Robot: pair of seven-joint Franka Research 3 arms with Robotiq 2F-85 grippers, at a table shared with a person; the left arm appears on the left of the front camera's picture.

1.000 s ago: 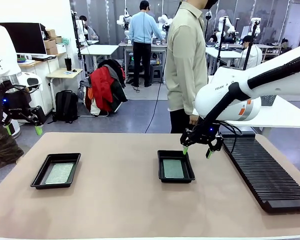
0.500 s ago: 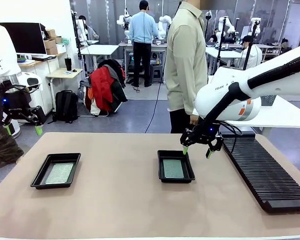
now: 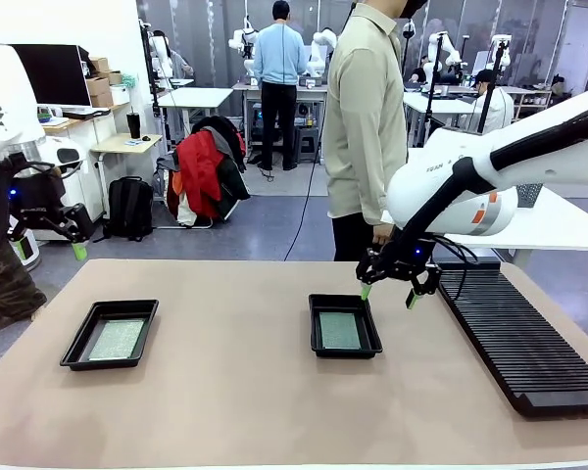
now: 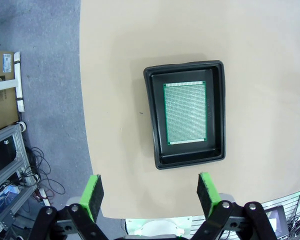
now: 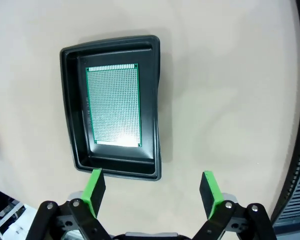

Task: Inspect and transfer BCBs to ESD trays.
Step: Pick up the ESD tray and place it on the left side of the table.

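Near the tabletop's left edge: ESD tray holding one BCB. Mid-tabletop: second tray, second BCB. Left end effector and right end effector: jaws apart, empty, touching nothing.

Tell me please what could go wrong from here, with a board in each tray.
1. The right claw hangs open above the near right corner of the middle tray; descending, a finger might catch its near rim.
2. The person's hand is close behind that arm, so a backward swing may hit it.
3. The slotted rack lies close on the right.
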